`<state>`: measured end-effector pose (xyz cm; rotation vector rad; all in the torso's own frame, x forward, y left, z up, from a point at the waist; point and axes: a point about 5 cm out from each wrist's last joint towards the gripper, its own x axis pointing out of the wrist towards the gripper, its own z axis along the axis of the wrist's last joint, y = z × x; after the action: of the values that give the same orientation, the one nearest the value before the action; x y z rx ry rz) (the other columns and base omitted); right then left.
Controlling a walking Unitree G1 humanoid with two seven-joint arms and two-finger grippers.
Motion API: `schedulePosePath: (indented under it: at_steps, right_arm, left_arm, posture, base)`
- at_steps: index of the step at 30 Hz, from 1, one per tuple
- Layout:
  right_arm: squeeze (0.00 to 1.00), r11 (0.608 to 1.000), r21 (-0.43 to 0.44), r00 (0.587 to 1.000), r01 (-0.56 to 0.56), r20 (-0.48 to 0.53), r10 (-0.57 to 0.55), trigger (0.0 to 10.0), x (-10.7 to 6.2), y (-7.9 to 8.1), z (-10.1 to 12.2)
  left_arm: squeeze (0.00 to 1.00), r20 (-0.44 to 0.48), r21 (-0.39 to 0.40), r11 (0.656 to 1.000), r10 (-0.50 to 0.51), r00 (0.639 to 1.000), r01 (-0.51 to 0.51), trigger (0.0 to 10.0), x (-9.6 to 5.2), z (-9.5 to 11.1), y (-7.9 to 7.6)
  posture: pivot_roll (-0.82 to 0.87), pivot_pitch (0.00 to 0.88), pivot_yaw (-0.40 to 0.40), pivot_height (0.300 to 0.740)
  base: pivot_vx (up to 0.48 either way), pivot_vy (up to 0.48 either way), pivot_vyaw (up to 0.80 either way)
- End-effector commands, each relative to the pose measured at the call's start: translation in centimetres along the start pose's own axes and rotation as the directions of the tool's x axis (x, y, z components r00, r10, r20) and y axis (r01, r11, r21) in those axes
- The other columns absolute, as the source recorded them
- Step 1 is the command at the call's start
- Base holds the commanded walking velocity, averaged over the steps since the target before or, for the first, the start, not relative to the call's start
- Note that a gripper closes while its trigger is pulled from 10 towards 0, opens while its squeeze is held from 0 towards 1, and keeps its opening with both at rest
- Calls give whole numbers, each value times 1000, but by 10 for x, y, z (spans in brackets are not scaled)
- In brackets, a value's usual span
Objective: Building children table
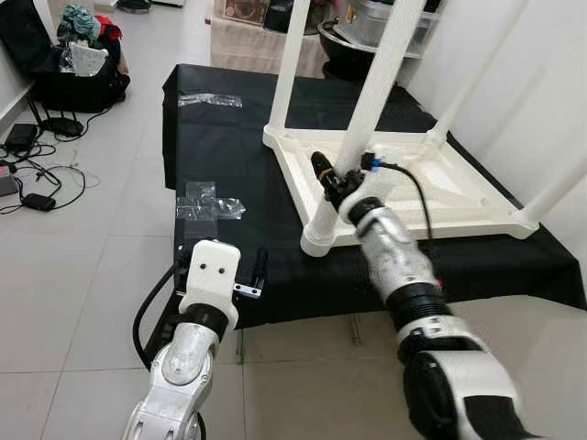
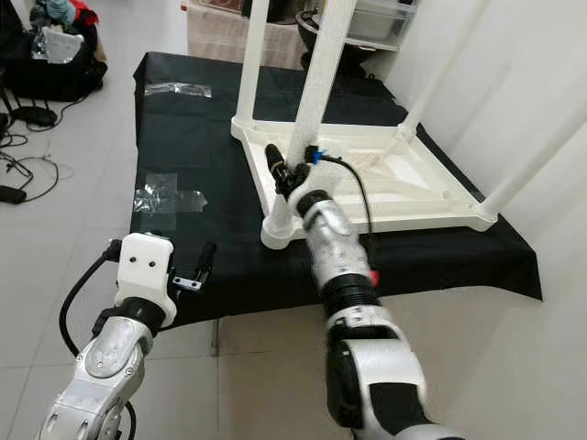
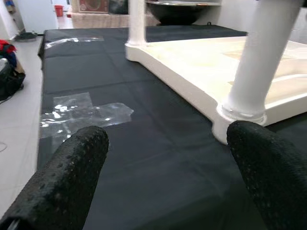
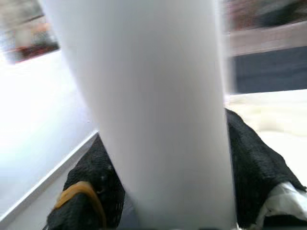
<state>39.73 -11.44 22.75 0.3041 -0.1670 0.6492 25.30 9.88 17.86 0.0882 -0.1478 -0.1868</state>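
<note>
The white children's table point(image 1: 404, 179) lies upside down on a black cloth point(image 1: 229, 147), legs pointing up. The right gripper point(image 1: 336, 179) is clamped around the table's nearest leg point(image 1: 371, 92), low by the tabletop. The left gripper point(image 1: 249, 272), fingers point(image 3: 72, 167) apart, hovers at the cloth's near edge, well apart from the table, beside what looks like clear plastic wrapping point(image 1: 206, 206)

Head eyes look down on the table point(image 1: 404, 188); wrist views sit close, sharing its leg point(image 3: 261, 62).
</note>
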Motion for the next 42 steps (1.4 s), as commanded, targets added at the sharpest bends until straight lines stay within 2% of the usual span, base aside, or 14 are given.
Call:
schedulePosePath:
  at_steps: [1,9,14,15,19,25,30,36,37,38,39,40,41,42]
  right_arm:
    - [0,951,53,948,-304,-85,308,10000,0,21,-10]
    - [0,784,96,759,-614,-203,619,10000,2,46,-20]
    - [0,820,0,788,-572,-276,550,10000,17,56,-26]
    - [0,877,-83,856,-474,-278,436,0,24,52,-25]
    - [0,963,-260,974,-67,-225,7,0,31,27,-18]
    - [0,939,-301,958,167,-175,-227,0,25,8,-13]
    - [0,735,-182,737,653,-71,-672,0,3,-21,-18]
    - [0,691,-138,686,710,-85,-722,0,0,-10,-35]
    - [0,682,-128,677,720,-84,-731,2431,1,-4,-40]
    - [0,682,-128,677,720,-84,-731,2431,1,-4,-40]
    - [0,699,-113,695,706,-77,-715,10000,5,4,-43]
    - [0,699,-113,695,706,-77,-715,10000,5,4,-43]
    - [1000,747,-83,746,659,-51,-664,10000,12,11,-40]
    - [1000,747,-83,746,659,-51,-664,10000,12,11,-40]
  left_arm:
    - [0,6,-1,1000,-20,1000,20,10000,2,0,-6]
    - [0,12,10,1000,-17,1000,17,10000,0,1,-3]
    - [0,14,11,1000,-10,1000,10,10000,-1,1,-4]
    - [0,14,11,1000,-10,1000,10,10000,-1,1,-4]
    - [0,14,11,1000,-11,1000,10,10000,-2,1,-3]
    - [0,13,12,1000,-11,1000,11,10000,-2,0,-2]
    - [0,16,9,1000,-26,1000,26,10000,0,0,-6]
    - [0,18,7,1000,-27,999,26,10000,1,1,-7]
    - [0,18,7,1000,-25,1000,25,10000,1,1,-7]
    - [0,18,7,1000,-25,1000,25,10000,1,1,-7]
    - [0,17,7,1000,-23,1000,23,10000,1,1,-6]
    - [0,17,7,1000,-23,1000,23,10000,1,1,-6]
    - [0,16,7,1000,-19,1000,19,10000,1,0,-5]
    - [0,16,7,1000,-19,1000,19,10000,1,0,-5]
  posture:
    - [145,75,-200,740]
    - [155,78,-203,740]
    - [160,78,-209,740]
    - [160,80,-212,740]
    - [154,80,-208,740]
    - [149,79,-205,740]
    - [140,77,-195,740]
    - [143,76,-206,740]
    - [141,80,-203,740]
    - [141,80,-203,740]
    - [143,83,-202,740]
    - [143,83,-202,740]
    - [136,91,-194,740]
    - [136,91,-194,740]
  base:
    - [0,0,0]
    - [0,0,0]
    - [0,0,0]
    - [0,0,0]
    - [0,0,0]
    - [0,0,0]
    - [0,0,0]
    - [0,0,0]
    - [0,0,0]
    - [0,0,0]
    - [0,0,0]
    - [0,0,0]
    - [0,0,0]
    - [0,0,0]
